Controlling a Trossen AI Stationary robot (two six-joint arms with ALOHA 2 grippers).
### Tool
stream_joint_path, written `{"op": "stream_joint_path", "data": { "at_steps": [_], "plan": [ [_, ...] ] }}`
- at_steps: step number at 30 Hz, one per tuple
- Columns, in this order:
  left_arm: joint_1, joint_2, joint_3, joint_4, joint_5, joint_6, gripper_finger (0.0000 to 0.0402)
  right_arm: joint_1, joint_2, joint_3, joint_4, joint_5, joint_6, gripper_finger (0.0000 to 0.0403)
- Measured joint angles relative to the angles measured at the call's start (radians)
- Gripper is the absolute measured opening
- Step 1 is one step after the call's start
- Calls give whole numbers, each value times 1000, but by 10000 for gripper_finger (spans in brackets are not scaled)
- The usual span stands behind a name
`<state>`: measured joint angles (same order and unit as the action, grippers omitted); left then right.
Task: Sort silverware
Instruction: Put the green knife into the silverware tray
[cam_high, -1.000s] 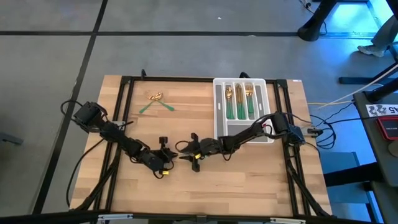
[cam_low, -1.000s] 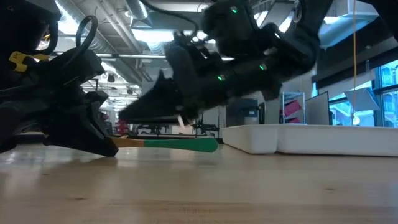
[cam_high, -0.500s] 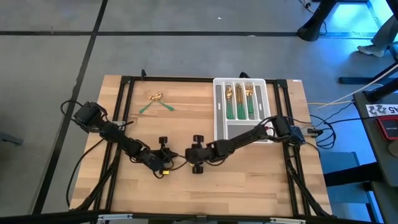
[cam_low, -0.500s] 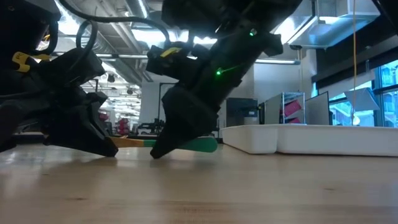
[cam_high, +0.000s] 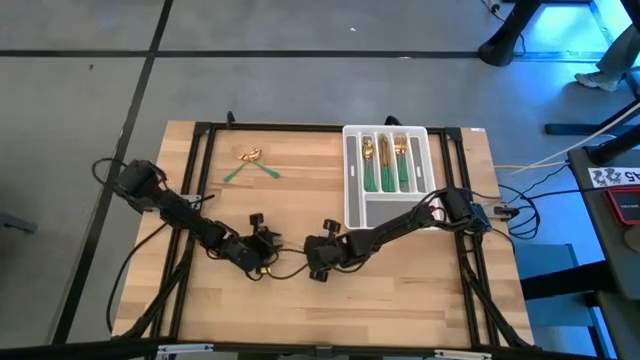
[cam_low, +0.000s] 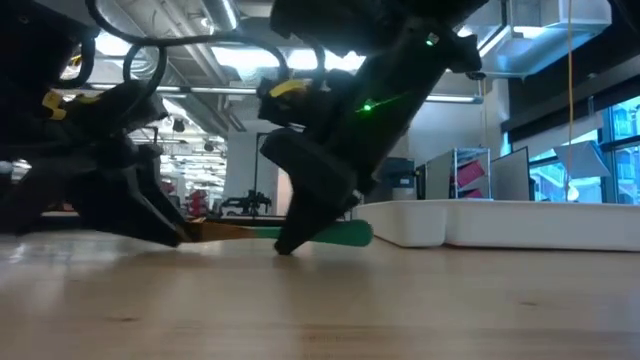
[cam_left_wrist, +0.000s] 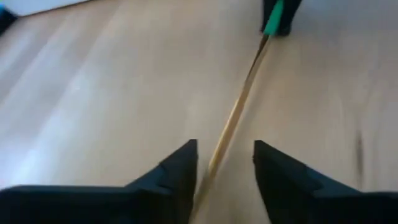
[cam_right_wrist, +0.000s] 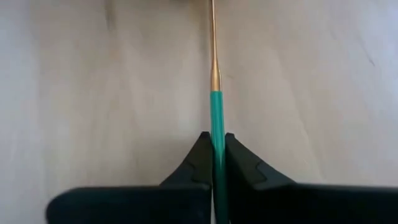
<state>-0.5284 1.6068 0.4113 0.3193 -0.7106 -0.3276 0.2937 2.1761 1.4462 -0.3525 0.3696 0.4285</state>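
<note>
One piece of silverware (cam_low: 330, 234), with a green handle and a slim gold front part, lies low over the table's middle between my two grippers. My right gripper (cam_right_wrist: 216, 155) is shut on it. My left gripper (cam_left_wrist: 225, 162) stands open with the gold end (cam_left_wrist: 239, 109) running between its fingers. More silverware (cam_high: 385, 165) lies in the slots of the grey-white tray (cam_high: 350, 185). A few loose pieces (cam_high: 250, 165) lie on the wood at the far left. My left gripper is open around the gold end; I cannot tell whether a finger touches it. My right gripper pinches the green handle (cam_right_wrist: 215, 118) between its two fingers. The fingers slant down from the table's right, roughly along the piece. The piece lies about level, at the table top.
The tray stands at the far right, its near compartment (cam_high: 395, 212) bare. Black frame rails (cam_high: 200, 170) run along the table's left and right sides. Bare wood (cam_high: 330, 310) stretches along the near edge. Someone's legs (cam_high: 605, 60) show on the floor beyond the far right corner.
My right gripper has tipped down onto the table by the green handle and shut on it. My left gripper has opened around the gold end. The piece has shifted a little toward the table's right.
</note>
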Motion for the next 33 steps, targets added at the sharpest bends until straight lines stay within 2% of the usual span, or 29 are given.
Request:
{"op": "stream_joint_path", "data": {
  "at_steps": [3,5,8,10,15,20,23,29,33],
  "plan": [
    [0,-129,2,-120,-25,-20,174,10,-31,-5,-81,45,131,14],
    [-4,-229,4,-270,-73,-87,188,28,-69,-7,-155,86,216,14],
    [-12,-366,3,-472,-152,-199,195,68,-155,-4,-288,202,315,13],
    [-22,-441,3,-568,-182,-259,196,95,-217,-3,-377,243,389,13],
    [-53,-526,-26,-594,-197,-294,196,116,-381,-2,-642,329,563,13],
    [-82,-524,-81,-535,-222,-345,196,13,-499,-2,-987,250,715,13],
    [-95,-524,-120,-499,-225,-389,196,-103,-528,-2,-1092,191,725,13],
    [-113,-524,-165,-424,-227,-431,196,-387,-526,-85,-1051,-29,568,13],
    [-116,-524,-179,-382,-227,-429,196,-571,-524,-184,-943,-94,472,13]
  ]
}}
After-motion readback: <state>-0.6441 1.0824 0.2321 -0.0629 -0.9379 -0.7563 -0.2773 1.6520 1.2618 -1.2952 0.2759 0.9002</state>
